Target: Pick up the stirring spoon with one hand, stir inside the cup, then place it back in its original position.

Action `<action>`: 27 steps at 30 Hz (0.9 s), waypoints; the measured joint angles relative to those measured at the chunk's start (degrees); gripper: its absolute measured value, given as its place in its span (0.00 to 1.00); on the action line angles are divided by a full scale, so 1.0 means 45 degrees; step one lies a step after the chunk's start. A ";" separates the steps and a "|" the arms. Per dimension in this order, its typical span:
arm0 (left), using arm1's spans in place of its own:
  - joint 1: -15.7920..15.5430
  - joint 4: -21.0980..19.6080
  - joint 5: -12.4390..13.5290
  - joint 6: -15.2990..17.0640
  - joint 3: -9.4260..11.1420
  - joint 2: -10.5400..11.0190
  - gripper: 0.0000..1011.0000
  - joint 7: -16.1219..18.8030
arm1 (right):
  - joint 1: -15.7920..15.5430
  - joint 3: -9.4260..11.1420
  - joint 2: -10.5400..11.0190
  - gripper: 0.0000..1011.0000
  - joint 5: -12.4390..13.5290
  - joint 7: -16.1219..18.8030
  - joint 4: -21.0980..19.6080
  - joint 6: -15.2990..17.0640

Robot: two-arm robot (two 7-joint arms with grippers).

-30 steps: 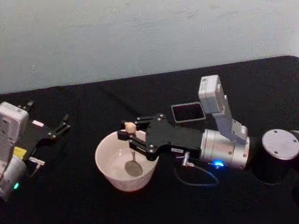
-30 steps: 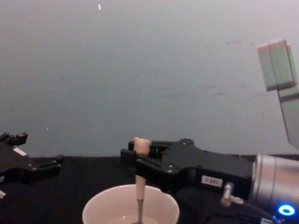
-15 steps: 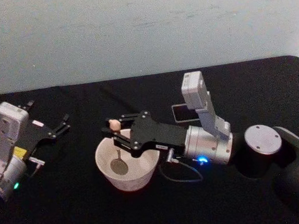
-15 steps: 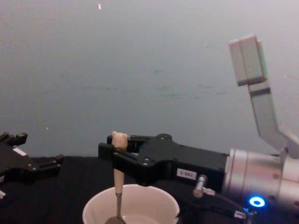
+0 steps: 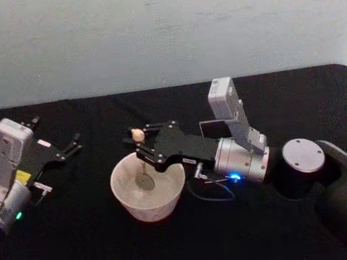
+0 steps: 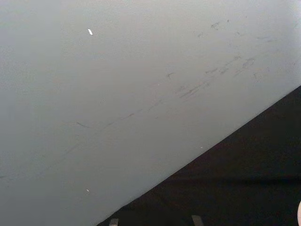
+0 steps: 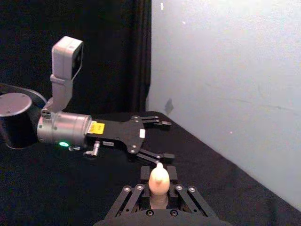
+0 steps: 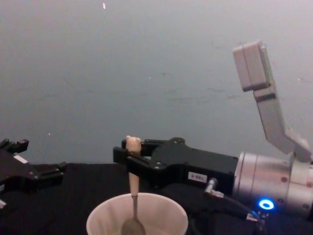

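The right pincer (image 5: 139, 144) grips the stirring spoon (image 5: 144, 180) by its handle, upright, its bowl inside the cup (image 5: 145, 210) at the surface's centre. The left pincer (image 5: 57, 130) sits spread wide at left.

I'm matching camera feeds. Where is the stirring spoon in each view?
Head view: stirring spoon centre-left, bowl inside the cup.
Chest view: bottom centre-left, upright in the cup.
Right wrist view: bear head at bottom centre.
Left wrist view: wall, black tabletop.
Shared landmark: the right gripper shut on its handle.
The left gripper sits parked, far left.
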 joint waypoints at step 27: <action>0.0000 0.0000 0.0000 0.0000 0.0000 0.0000 0.99 0.0000 | -0.1151 0.0374 0.1075 0.21 0.0294 0.0040 -0.1722 0.0388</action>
